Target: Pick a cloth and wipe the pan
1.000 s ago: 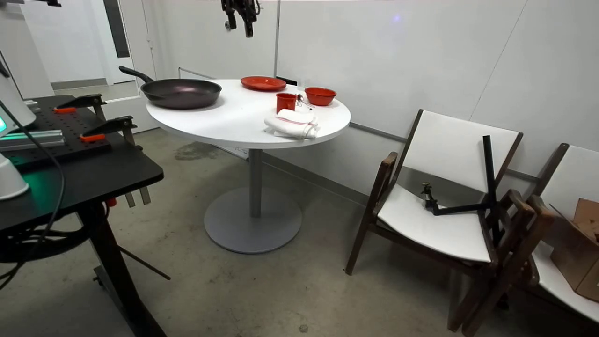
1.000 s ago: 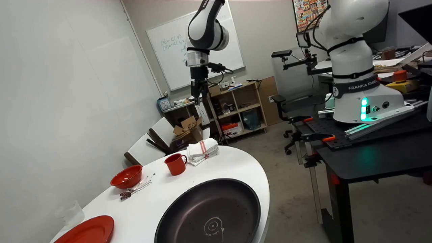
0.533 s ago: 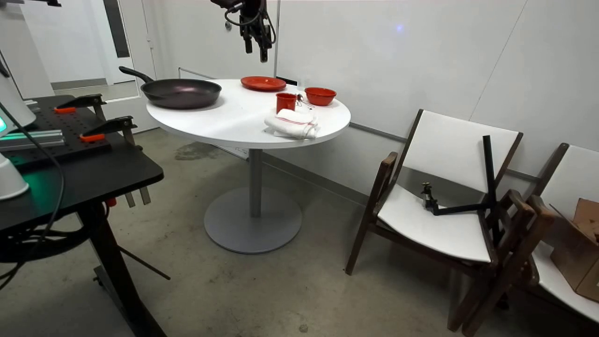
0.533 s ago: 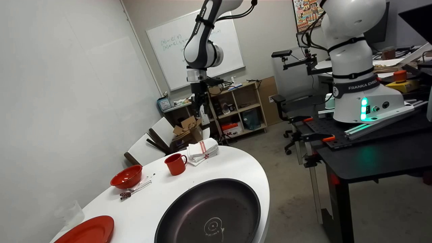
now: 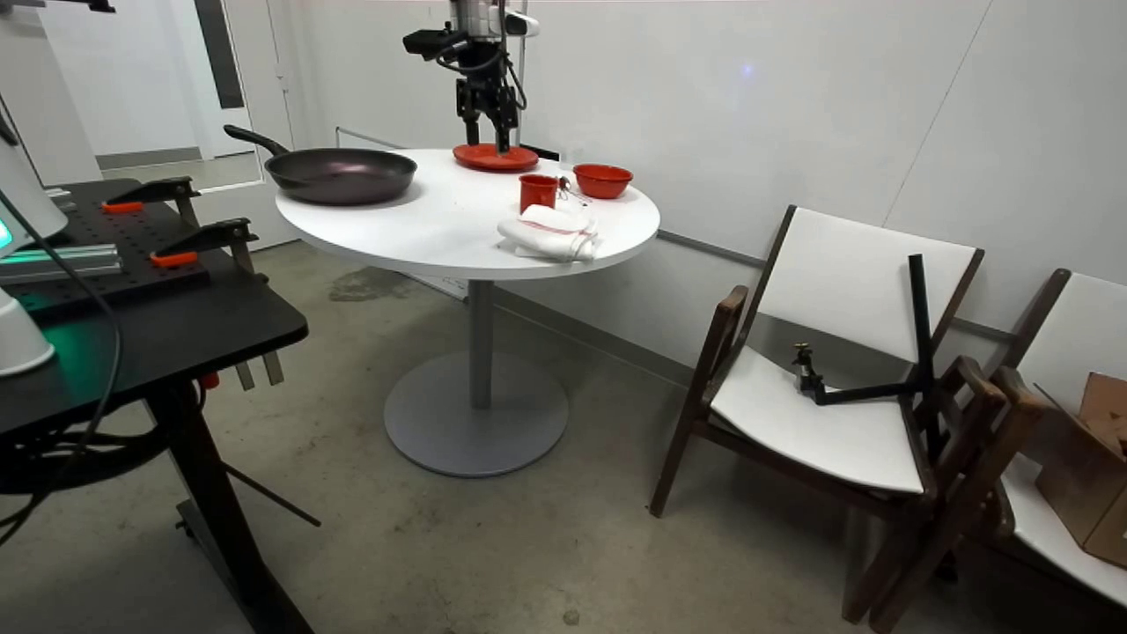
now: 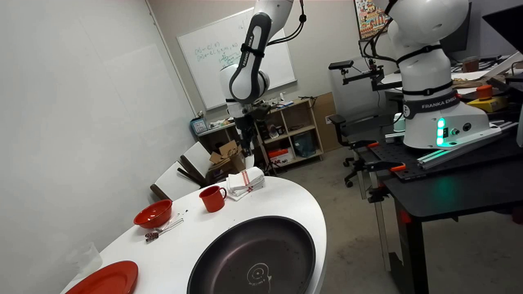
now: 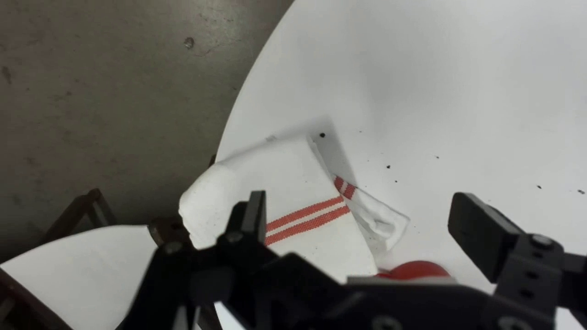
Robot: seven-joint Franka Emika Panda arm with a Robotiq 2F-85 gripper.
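A folded white cloth with red stripes lies near the edge of the round white table in both exterior views [image 5: 550, 233] [image 6: 245, 182] and in the wrist view [image 7: 279, 172]. A dark frying pan [image 5: 343, 179] sits on the same table; it is large in the foreground of an exterior view [image 6: 253, 249] and out of the wrist view. My gripper is open and empty, pointing down above the table in both exterior views [image 5: 488, 146] [image 6: 247, 152]. In the wrist view, my gripper [image 7: 360, 200] has its left finger over the cloth and its right finger over bare table.
A red mug [image 6: 213, 199] stands right beside the cloth; its rim shows in the wrist view [image 7: 417, 269]. A red bowl [image 6: 153, 214], a metal utensil [image 6: 163, 230] and a red plate [image 6: 108, 279] are also on the table [image 5: 431, 233]. A chair [image 5: 819, 414] stands nearby.
My gripper has come down toward the table, lower in both exterior views, and has moved a little to the right in both. It stays open. The cloth, pan and dishes have not moved.
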